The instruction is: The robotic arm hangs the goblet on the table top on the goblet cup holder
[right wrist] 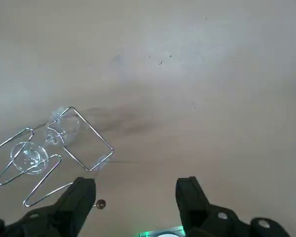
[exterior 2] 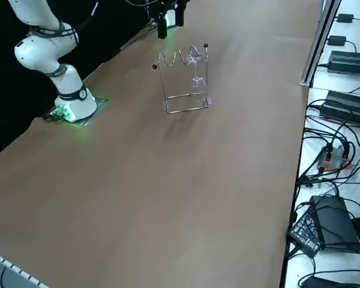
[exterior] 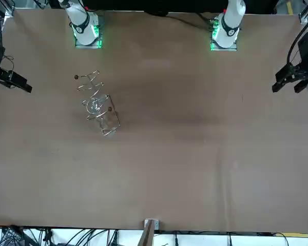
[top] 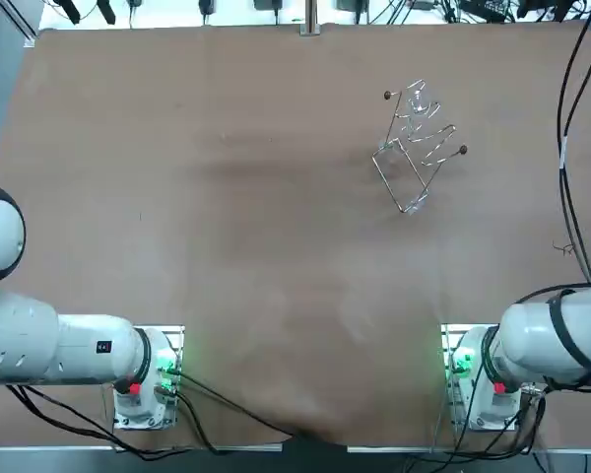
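The brown table [top: 177, 197] carries a wire rack [right wrist: 92, 128] toward its far side, in front of the right arm. A goblet [right wrist: 63, 131] seems to hang upside down in it already. It is thin glass, light, slick and breakable, best taken by the stem. The right gripper [right wrist: 135, 183] hovers near, fingers apart and empty.

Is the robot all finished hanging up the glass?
It looks finished. The goblet hangs from the wire cup holder, off the table. Nothing is in hand: the right claw is open, empty and away from the holder. Nothing seems left, except maybe parking the arm.
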